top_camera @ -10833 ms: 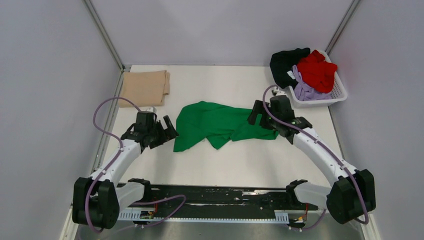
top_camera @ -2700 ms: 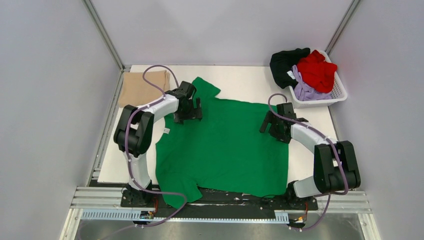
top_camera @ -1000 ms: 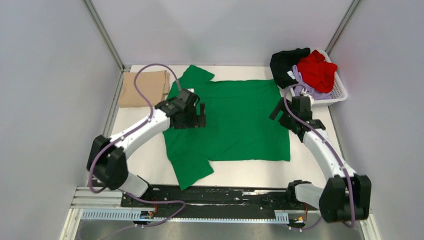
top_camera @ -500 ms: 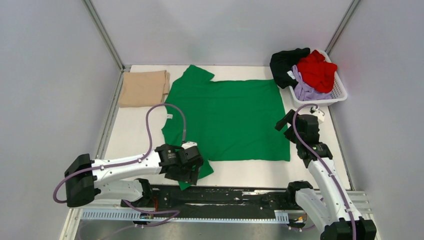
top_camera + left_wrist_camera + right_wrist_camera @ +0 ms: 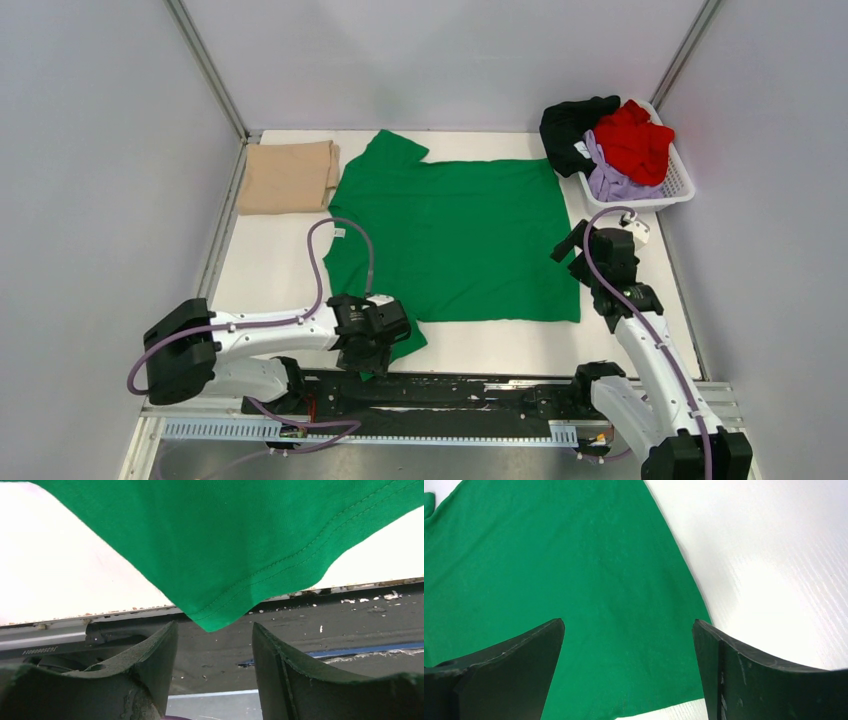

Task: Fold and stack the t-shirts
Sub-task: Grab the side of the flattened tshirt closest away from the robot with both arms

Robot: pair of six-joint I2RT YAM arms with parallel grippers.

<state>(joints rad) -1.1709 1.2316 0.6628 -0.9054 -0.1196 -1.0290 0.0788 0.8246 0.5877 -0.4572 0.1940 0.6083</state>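
The green t-shirt (image 5: pixel 455 240) was seen spread flat in the middle of the table (image 5: pixel 270 270), collar end to the left and hem to the right, with no fold made in it yet. Its near sleeve (image 5: pixel 212 615) was found hanging a little past the table's near edge, over the dark base rail (image 5: pixel 350 625). The tan t-shirt (image 5: pixel 288 176) was already folded and laid at the far-left corner, just beside the green one's far sleeve, so one shirt was judged done and the stack as one shirt high. The black t-shirt (image 5: pixel 570 120), red t-shirt (image 5: pixel 635 135) and lavender t-shirt (image 5: pixel 610 180) were left bunched in the white basket (image 5: pixel 682 188) at the far right, untouched. The left gripper (image 5: pixel 215 630) was placed low at the near sleeve, jaws apart with the sleeve's corner between them and nothing pinched. The right gripper (image 5: pixel 629 625) was held over the middle of the hem, jaws wide apart and empty. The step in hand was judged to be taking hold for the first fold of the green shirt. Folding and stacking it was left to do, then the three basket shirts.
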